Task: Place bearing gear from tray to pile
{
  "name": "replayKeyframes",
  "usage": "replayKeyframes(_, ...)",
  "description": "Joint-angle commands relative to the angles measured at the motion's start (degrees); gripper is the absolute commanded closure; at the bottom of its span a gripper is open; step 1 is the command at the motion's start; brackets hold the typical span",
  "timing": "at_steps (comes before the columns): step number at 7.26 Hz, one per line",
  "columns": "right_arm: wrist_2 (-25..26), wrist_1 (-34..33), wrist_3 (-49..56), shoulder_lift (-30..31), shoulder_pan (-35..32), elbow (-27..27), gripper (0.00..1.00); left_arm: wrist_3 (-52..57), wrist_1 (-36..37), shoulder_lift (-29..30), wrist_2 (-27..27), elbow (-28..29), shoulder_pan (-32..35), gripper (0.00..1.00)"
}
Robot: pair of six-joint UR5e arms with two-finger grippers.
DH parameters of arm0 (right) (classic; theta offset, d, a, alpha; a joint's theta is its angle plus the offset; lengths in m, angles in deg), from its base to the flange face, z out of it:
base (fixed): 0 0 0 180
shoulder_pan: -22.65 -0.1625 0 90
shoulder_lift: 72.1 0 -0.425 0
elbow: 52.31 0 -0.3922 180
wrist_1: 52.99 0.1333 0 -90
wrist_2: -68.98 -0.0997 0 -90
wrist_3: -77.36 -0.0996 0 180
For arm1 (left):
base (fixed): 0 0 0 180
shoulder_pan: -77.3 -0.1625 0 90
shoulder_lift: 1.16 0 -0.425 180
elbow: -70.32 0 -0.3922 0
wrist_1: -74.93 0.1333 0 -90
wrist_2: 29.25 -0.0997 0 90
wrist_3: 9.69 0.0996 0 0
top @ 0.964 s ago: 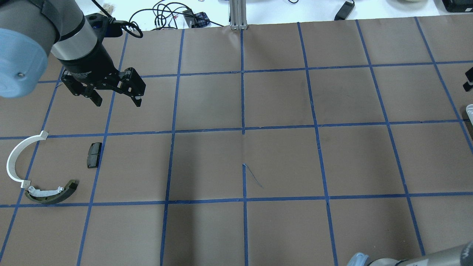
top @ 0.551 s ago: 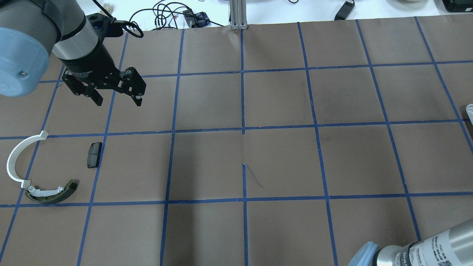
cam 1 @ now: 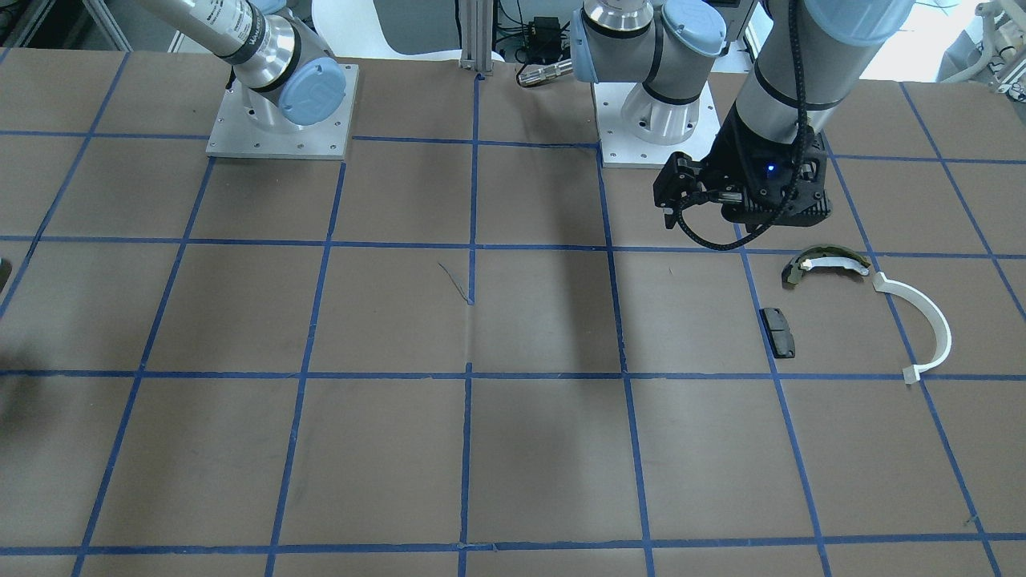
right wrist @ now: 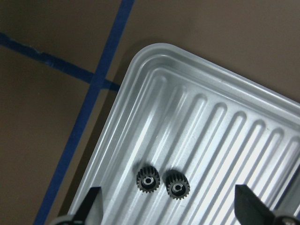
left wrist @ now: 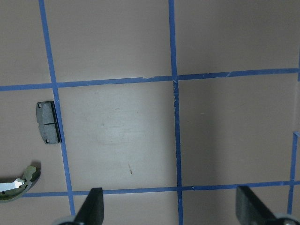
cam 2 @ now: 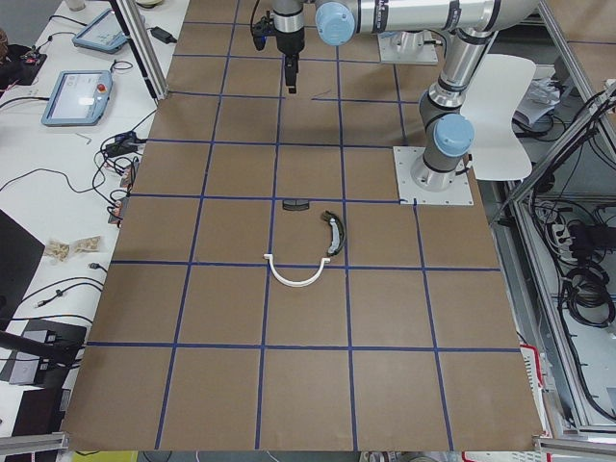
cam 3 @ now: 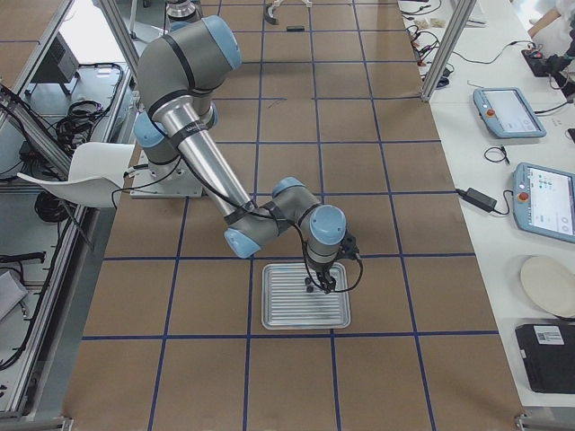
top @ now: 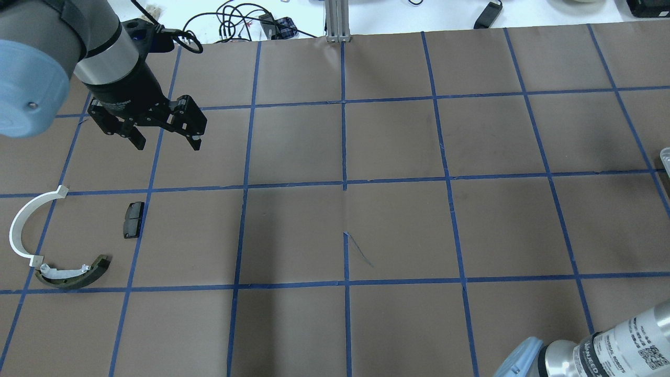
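On the overhead view I see the left gripper (top: 167, 145) spread wide at upper left, with the pile (top: 133, 220) lower on the left. On the right wrist view, the right gripper (right wrist: 169, 208) is spread wide too, over the tray (right wrist: 154, 58), and two bearing gears (right wrist: 148, 179) sit side by side at lower centre.

Robotics lab: tape-gridded table (top: 398, 230), teach pendants (cam 3: 544, 199), aluminium framing (top: 337, 21)

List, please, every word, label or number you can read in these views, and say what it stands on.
No text can be quoted with certainty.
Right arm's silver sleeve, overhead view: dark lettering, too blurred.
Square code label on that sleeve: no readable characters.
Right arm's silver tube, front view: lettering too small.
Tablet screens, right side view: too small.
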Motion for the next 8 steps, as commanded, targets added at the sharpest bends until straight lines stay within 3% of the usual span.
replayKeyframes(1, 0.15, 0.31, 22.42, -0.32, 0.11, -0.21, 0.0, 0.03, 0.0, 0.01, 0.0, -0.09, 0.0, 0.0)
replayKeyframes(2, -0.46, 0.57, 26.61, -0.32, 0.11, -0.21, 0.0, 0.03, 0.0, 0.01, 0.0, 0.0, 0.0, 0.0)
replayKeyframes(3, -0.55, 0.49, 37.36, -0.32, 0.11, -0.21, 0.0, 0.03, 0.0, 0.1, 0.0, -0.09, 0.0, 0.0)
replayKeyframes(8, 0.24, -4.16, 51.33, -0.94, 0.46, -4.77, 0.0, 0.03, 0.79, 0.27, 0.0, 0.0, 0.0, 0.0)
